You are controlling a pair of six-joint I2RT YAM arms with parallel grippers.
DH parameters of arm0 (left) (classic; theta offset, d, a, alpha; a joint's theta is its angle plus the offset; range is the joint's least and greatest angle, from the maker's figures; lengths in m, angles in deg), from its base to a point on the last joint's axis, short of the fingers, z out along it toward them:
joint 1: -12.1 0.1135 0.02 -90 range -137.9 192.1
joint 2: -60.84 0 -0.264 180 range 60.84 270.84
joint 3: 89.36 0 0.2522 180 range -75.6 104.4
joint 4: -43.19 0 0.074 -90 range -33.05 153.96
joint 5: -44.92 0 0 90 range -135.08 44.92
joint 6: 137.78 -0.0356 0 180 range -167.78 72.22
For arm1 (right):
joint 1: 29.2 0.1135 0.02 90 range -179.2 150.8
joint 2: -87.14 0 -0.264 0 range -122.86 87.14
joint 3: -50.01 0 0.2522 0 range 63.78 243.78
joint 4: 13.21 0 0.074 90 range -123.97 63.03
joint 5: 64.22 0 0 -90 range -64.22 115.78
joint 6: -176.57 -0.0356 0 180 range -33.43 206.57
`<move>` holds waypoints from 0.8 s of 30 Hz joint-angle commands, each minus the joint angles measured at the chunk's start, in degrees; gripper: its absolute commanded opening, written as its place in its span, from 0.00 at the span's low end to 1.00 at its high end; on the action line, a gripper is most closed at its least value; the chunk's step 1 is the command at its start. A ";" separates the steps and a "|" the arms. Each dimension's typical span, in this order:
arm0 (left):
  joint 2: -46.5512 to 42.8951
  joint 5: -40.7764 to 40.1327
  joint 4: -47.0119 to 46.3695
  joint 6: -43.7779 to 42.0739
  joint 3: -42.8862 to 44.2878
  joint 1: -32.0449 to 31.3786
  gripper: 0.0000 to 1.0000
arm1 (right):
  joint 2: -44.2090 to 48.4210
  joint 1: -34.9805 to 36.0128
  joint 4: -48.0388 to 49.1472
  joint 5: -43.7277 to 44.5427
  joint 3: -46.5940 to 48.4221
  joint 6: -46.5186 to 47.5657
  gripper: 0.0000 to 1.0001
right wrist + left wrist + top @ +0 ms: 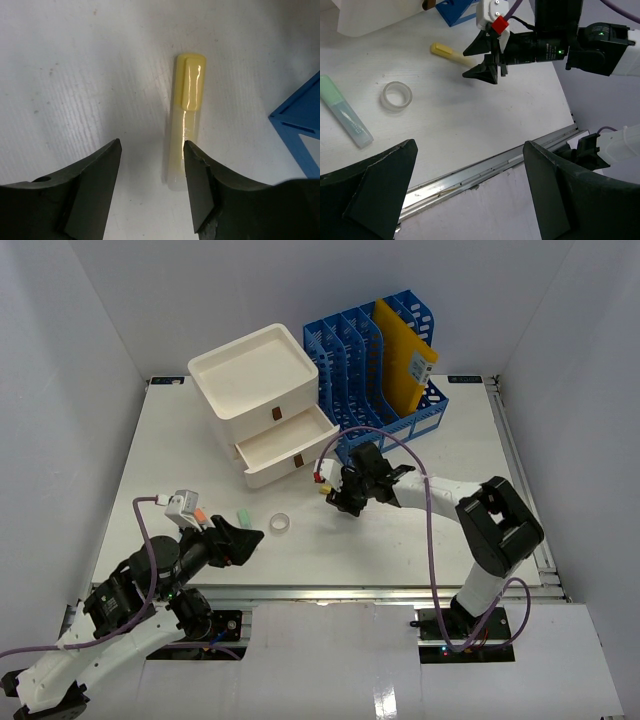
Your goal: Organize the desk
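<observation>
**Desk stock: items, setting, grippers**

Items on the desk (440,530):
- Markers, 3: one yellow marker (187,115) lying flat near the middle, just in front of the rack; one green marker (345,112) lying flat towards the front left; one orange marker by the left gripper.
- Tape ring (396,96), 1: clear, flat on the surface, just beside the green marker.
- Drawer box (250,375), 1: white, at the back left, with one drawer pulled out.
- File rack (350,350), 1: blue, at the back beside the box, with one yellow folder (405,360) standing in it.

Setting: a white desk fills the floor of a booth, with plain white walls on three sides. A metal rail runs along the front edge, above the arm bases.

Grippers, 2:
- Right gripper (151,145): over the yellow marker, jaws parted wider than the marker and holding nothing. The marker's near end lies in the gap, close to one fingertip.
- Left gripper (250,538): near the front left, jaws spread wide and empty, with the tape ring and green marker just beyond them.
</observation>
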 commanded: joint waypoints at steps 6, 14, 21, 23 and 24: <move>0.10 1.14 -0.88 -0.79 -0.40 -0.11 0.98 | 6.99 -0.14 -0.57 -3.11 0.49 3.69 0.71; -0.33 1.54 -0.94 -0.82 -0.49 -0.07 0.98 | -0.42 -1.97 -0.44 -2.29 3.38 1.65 0.77; -0.52 1.59 -1.08 -0.95 -0.58 -0.03 0.98 | -3.46 -4.54 -0.91 -4.70 4.66 0.97 0.69; -0.39 1.68 -1.12 -0.99 -0.58 -0.07 0.98 | -3.98 -4.72 -1.04 -5.52 4.23 1.06 0.66; -0.34 1.68 -1.17 -1.02 -0.56 -0.04 0.98 | -4.32 -4.72 -1.13 -5.95 4.06 1.06 0.64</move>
